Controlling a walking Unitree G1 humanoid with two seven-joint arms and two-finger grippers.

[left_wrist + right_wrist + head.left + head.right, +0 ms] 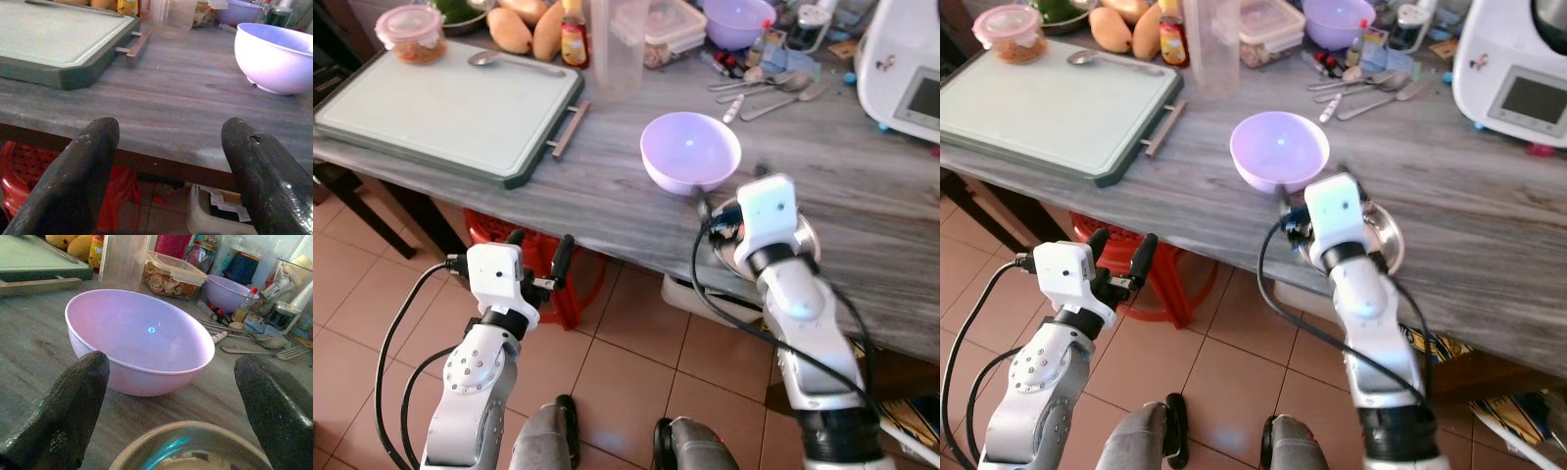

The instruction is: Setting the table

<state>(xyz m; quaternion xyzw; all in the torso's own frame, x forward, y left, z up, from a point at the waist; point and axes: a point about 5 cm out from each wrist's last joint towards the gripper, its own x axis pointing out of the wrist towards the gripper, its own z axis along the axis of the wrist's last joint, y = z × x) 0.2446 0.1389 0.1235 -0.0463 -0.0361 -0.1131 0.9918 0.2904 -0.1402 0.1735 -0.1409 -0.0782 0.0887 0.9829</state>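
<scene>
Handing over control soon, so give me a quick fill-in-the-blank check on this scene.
1. The right gripper hovers over a round ____ dish.
2. Beyond it stands the lilac plastic bowl, which is ____ inside.
3. The metal spoon lies on the pale green ____ board.
4. The left gripper's fingers are ____.

Missing: steel; empty; cutting; open

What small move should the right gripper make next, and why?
Probably lower the right gripper onto the near rim of the steel bowl and close. Its fingers are open above that bowl, with the purple bowl just beyond, untouched. The left gripper is open too, off the table edge, holding nothing.
</scene>
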